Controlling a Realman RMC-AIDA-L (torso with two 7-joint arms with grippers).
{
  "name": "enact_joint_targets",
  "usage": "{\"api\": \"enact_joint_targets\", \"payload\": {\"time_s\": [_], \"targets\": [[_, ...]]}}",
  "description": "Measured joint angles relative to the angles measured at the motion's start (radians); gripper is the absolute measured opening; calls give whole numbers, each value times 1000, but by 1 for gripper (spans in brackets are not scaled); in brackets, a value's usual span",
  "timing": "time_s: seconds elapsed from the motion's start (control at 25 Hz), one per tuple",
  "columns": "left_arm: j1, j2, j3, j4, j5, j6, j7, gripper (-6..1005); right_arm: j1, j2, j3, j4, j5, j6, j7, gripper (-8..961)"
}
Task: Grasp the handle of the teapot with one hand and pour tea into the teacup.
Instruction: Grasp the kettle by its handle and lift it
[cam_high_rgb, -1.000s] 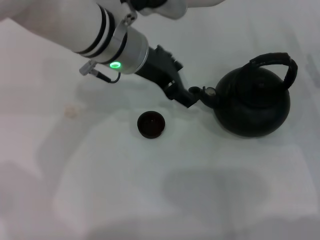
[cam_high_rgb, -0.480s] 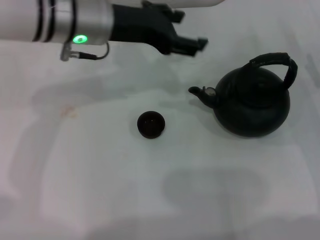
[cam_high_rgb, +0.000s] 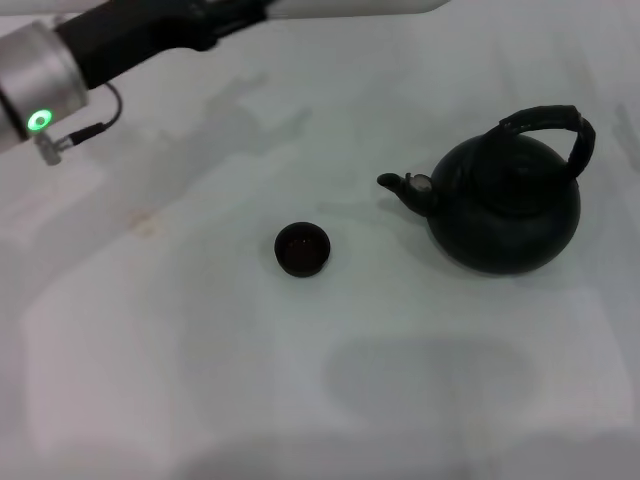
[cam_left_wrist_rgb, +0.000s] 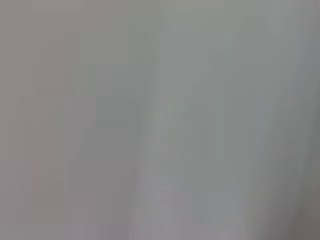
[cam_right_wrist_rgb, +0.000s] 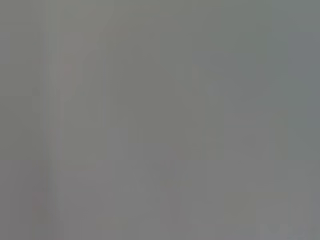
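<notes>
Sitting upright, bulbous matte teapot (cam_high_rgb: 505, 205) faces the small round teacup (cam_high_rgb: 302, 249); both hands open.

Black teapot (cam_high_rgb: 505, 208) upright, handle (cam_high_rgb: 556, 128) arched above, spout toward the small dark teacup (cam_high_rgb: 302, 249) nearby

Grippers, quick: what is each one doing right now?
Left: arm raised at the far left of the head view, gripper partly out of frame, holding nothing visible.
Right: not in view.
</notes>
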Motion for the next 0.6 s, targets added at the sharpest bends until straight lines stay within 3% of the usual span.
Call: {"api": "enact_joint_targets", "payload": {"time_s": [0.36, 0.6], "targets": [[-20, -3, -20, -418, -536, 97, 493, 878, -9, -1, -4, 2, 51, -85, 158, 818], [-52, -7, -20, -594, -741, 129, 601, 878, -31, -15, -11, 11, 34, -129, 319, 816]]}}
